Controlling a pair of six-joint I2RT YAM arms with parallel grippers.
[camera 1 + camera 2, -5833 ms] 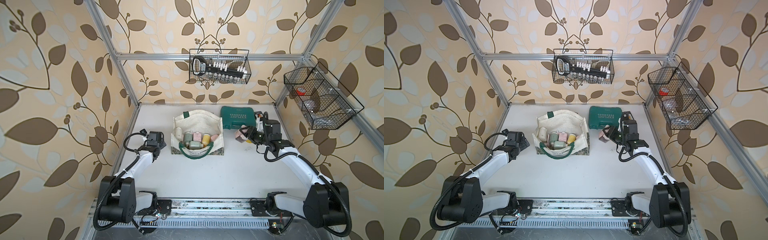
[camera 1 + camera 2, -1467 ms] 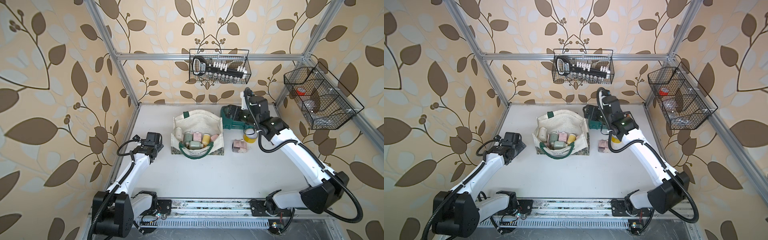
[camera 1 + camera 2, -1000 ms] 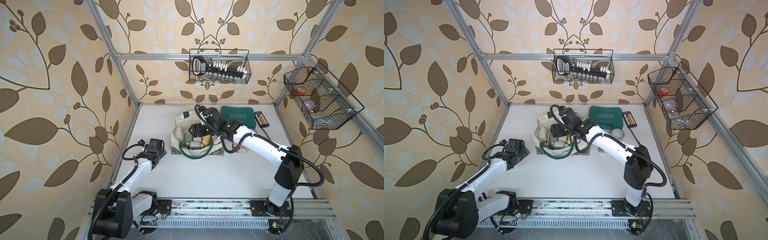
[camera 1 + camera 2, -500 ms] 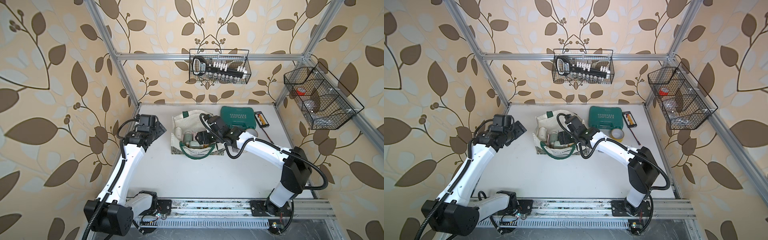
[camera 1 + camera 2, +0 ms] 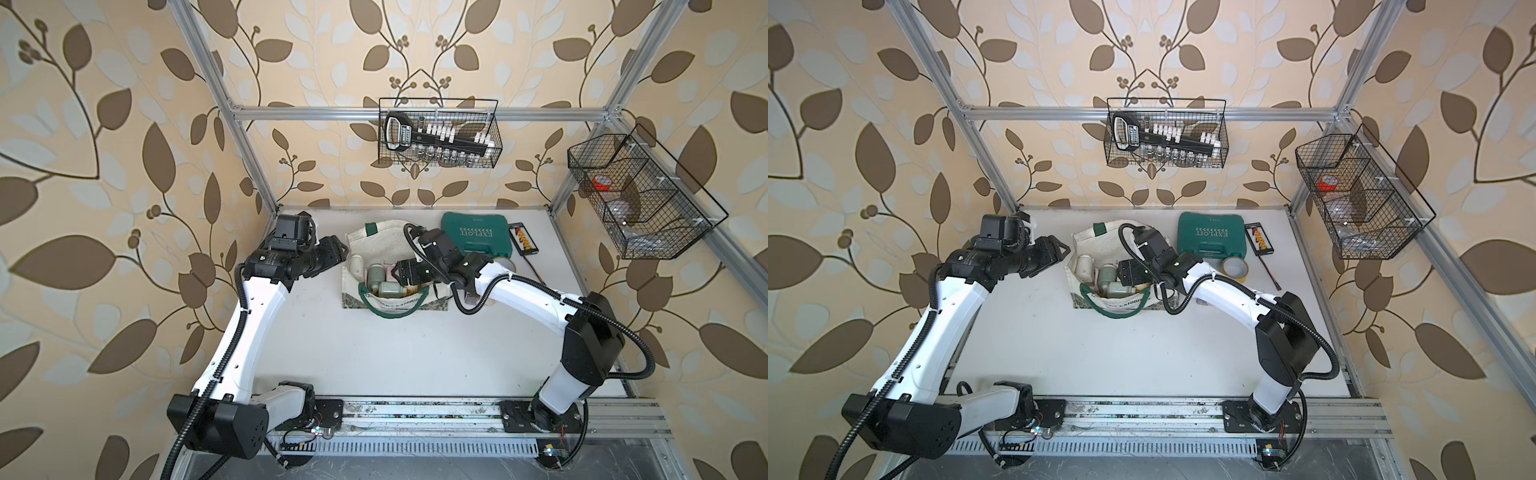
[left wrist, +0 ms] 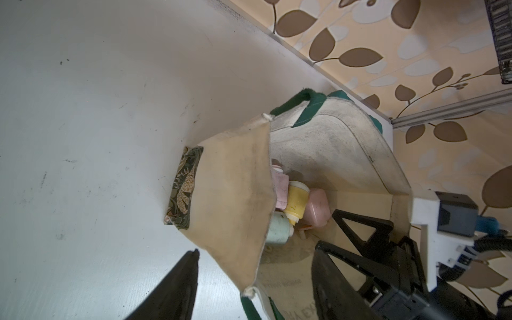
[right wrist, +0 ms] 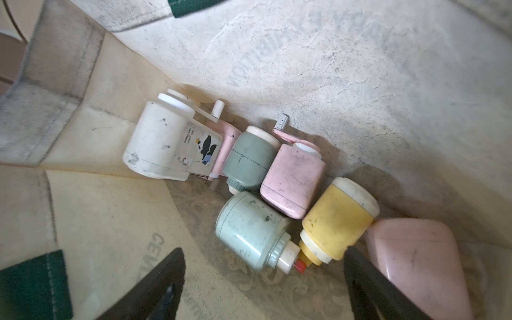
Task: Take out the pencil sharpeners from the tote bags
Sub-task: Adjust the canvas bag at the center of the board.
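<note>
Pencil sharpeners lay in the tote bag by the table's back edge; right gripper hung inside, jaws apart, empty; left gripper, jaws apart, was still outside, by its left wall.

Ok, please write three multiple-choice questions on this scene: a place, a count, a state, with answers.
1. Where is the right hand? A beside the tote bag; B inside it; C under it.
2. How many yellow sharpeners lie in the bag? A none; B one; C three.
3. How is the right hand? A open, empty; B shut on a sharpener; C shut, empty.
Answers: B, bag walls surround it; B, only one yellow body shows; A, its jaws stand apart, gripping nothing.
</note>
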